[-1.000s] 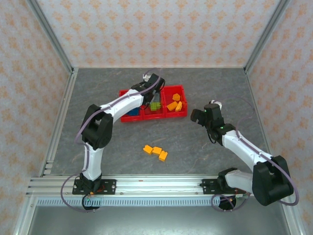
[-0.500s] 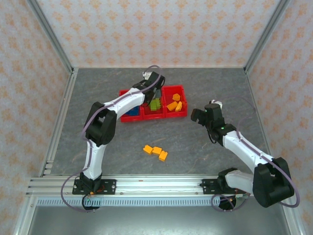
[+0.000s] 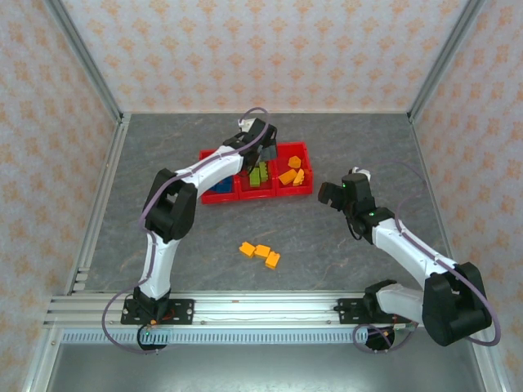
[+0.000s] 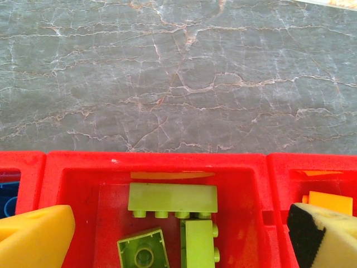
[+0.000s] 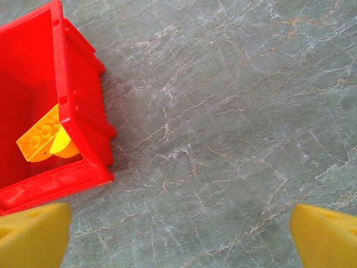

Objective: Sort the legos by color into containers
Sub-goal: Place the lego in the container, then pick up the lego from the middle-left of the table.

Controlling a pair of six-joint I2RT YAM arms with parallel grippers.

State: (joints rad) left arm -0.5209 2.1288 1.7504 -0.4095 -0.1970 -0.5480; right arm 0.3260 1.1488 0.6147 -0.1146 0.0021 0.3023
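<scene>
Orange legos loose: 3 | green legos binned: 3 | bins: 3

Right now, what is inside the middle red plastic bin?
Three lime green studded bricks lie in that bin. From above the left tool covers its far end; the wrist view crops its near end.

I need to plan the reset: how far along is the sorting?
Mostly done: green bricks lie in the middle bin, blue ones in the left bin, orange ones in the right bin. Nothing is in hand: the left gripper hangs open over the middle bin, the right gripper open above the table. Left: three loose orange bricks on the table.
</scene>
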